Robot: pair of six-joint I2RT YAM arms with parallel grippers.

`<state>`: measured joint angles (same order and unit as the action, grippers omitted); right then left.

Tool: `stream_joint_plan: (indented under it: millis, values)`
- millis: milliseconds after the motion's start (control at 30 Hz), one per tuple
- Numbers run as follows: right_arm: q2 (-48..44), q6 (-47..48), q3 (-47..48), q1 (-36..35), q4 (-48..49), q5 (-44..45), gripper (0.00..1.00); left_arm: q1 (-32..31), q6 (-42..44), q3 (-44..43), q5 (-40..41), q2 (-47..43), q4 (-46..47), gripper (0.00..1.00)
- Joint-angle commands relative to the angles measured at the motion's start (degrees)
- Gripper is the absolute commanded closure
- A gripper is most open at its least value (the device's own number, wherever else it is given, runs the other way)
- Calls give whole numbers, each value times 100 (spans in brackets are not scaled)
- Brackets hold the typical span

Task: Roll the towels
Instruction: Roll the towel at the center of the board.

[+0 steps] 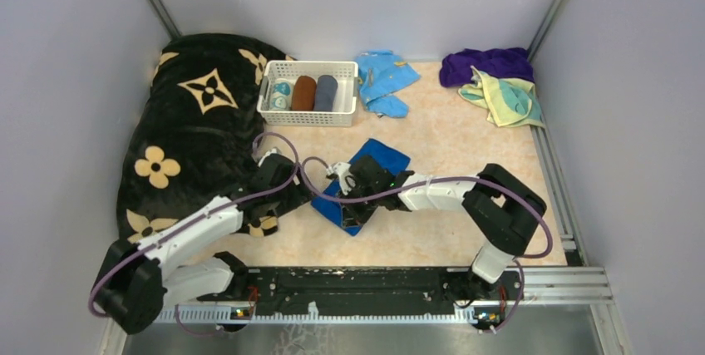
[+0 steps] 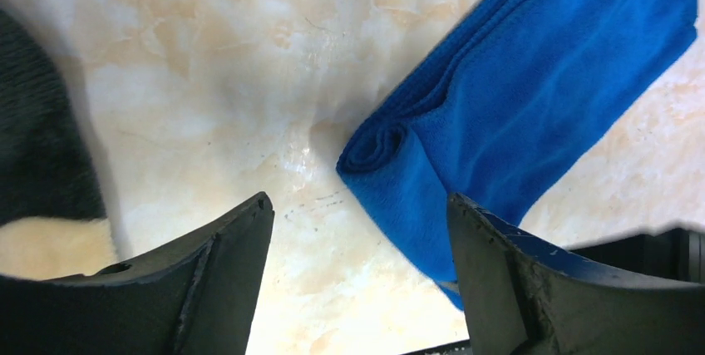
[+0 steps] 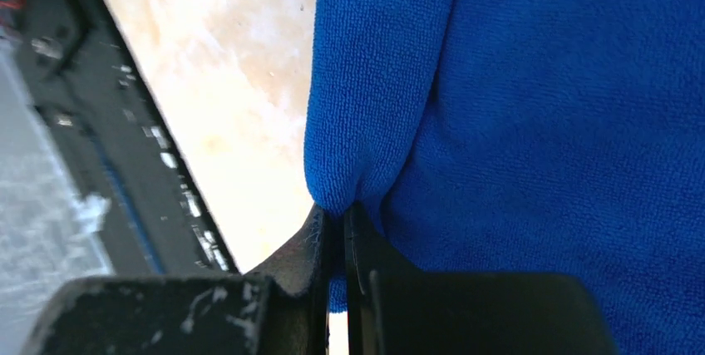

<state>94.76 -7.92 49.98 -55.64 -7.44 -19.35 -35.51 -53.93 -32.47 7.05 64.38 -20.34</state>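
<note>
The royal blue towel [image 1: 374, 168] lies folded as a long strip in the middle of the table, its near end curled into a small roll [image 2: 378, 149]. My right gripper [image 1: 356, 205] is shut on the towel's near edge [image 3: 366, 122]. My left gripper [image 2: 359, 205] is open just left of the rolled end, above bare table, touching nothing. The pale yellow towel with teal markings [image 1: 507, 97] and the dark purple towel [image 1: 486, 64] lie heaped at the back right.
A black blanket with tan flowers [image 1: 195, 122] covers the left side, next to my left arm. A white basket [image 1: 308, 114] with several rolled towels stands at the back. A light blue cloth [image 1: 384, 79] lies beside it. A black rail [image 1: 366, 284] runs along the near edge.
</note>
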Motion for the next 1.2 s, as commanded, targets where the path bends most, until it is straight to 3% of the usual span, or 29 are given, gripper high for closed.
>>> stream_joint_plan:
  millis: [0, 167, 367, 633, 767, 967, 1100, 1167]
  values:
    - [-60, -1027, -382, 738, 1369, -2031, 100, 13, -37, 256, 26, -623, -437, 17]
    - [530, -2060, -855, 1527, 2646, -3142, 100, 16, -173, 699, -719, -935, 314, 15]
    - [1150, -2838, -1039, 1991, 3486, -3673, 100, 13, -411, 988, -1137, -671, 1729, 15]
    - [1327, -2777, -877, 2161, 3092, -3527, 100, 39, -457, 774, -935, 362, 2327, 27]
    - [1005, -2370, -726, 2162, 2379, -3178, 99, 52, -463, 533, -955, 1027, 2261, 38]
    - [113, -1403, -470, 1989, 807, -2040, 71, 53, -398, 260, -895, 1643, 2039, 43]
    - [-790, -767, -259, 1412, -81, -500, 54, 47, -383, 195, -794, 1780, 1860, 46]
    - [-1079, -487, -139, 987, -362, 369, 51, 53, -405, 221, -770, 1816, 1839, 47]
